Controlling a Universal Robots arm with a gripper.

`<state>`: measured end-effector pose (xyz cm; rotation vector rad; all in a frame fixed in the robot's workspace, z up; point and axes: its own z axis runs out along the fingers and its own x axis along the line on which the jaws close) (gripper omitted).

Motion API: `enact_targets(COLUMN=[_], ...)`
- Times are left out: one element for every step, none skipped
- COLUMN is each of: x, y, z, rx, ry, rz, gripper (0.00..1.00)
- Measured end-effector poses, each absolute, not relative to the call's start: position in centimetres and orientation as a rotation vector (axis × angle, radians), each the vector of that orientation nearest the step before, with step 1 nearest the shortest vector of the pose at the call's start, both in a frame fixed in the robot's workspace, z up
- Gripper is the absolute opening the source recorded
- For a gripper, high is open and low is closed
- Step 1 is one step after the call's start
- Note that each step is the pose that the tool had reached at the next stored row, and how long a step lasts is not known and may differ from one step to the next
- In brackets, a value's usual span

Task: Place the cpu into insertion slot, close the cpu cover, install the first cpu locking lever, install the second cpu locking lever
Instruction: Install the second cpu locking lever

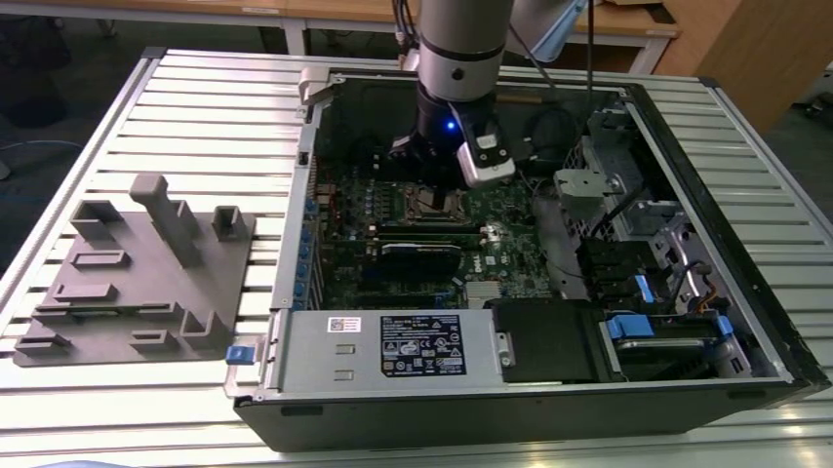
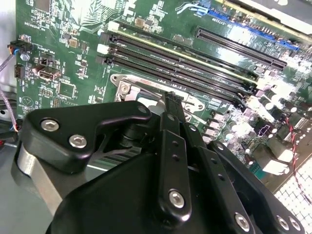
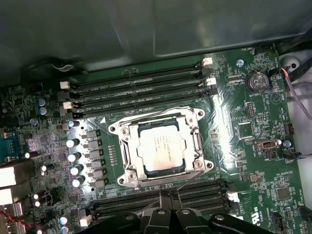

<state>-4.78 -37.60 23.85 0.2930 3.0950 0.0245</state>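
Observation:
The cpu [image 3: 161, 148], a silvery-tan square, lies in the insertion slot [image 3: 196, 144] on the green motherboard [image 3: 253, 161]. The cpu cover [image 3: 127, 141], a silvery frame, lies flat around the chip. A thin wire lever [image 3: 187, 179] runs along the socket's edge toward my fingertips. My gripper [image 3: 165, 194] hangs just beside that edge of the socket, its black fingers [image 2: 171, 126] together with nothing seen between them. In the exterior view the gripper [image 1: 436, 190] is low inside the open case, right above the socket [image 1: 436, 205].
Long black memory slots [image 3: 141, 85] flank the socket on two sides. The case walls [image 1: 306, 185] enclose the board, with a power supply [image 1: 390, 341] at the front and drive bays [image 1: 651, 292] at the exterior view's right. A grey fixture [image 1: 143, 273] lies on the slatted table.

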Motion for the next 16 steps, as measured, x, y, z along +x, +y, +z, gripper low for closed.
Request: enact_targets(x=[-4.80,-4.83,-4.87,-4.92,-4.99,-5.08,-5.19,-5.32,-5.45,-5.58,-5.70,-5.75,-5.75,-5.75,-5.75,-5.75], y=[-37.64,-37.68,-37.69,-37.70,-37.71,-37.72,-37.73,-37.73,-37.73,-37.74,-37.75,-37.75,-37.75,-37.75,-37.75,-37.75], z=[23.85,23.83,23.80,23.76,23.72,23.68,23.62,23.55,23.47,23.38,23.30,23.27,23.27,23.27,23.27,23.27], rx=[0.293,0.293,0.293,0.293,0.293,0.293,0.293,0.293,0.293,0.293,0.293,0.293,0.293,0.293,0.293,0.293], ry=[3.095,3.095,3.095,3.095,3.095,3.095,3.095,3.095,3.095,3.095,3.095,3.095,3.095,3.095,3.095,3.095], rz=[0.024,0.024,0.024,0.024,0.024,0.024,0.024,0.024,0.024,0.024,0.024,0.024,0.024,0.024,0.024,0.024], gripper=[0.11,0.11,0.11,0.11,0.11,0.11,0.11,0.11,0.11,0.11,0.11,0.11,0.11,0.11,0.11,0.11])
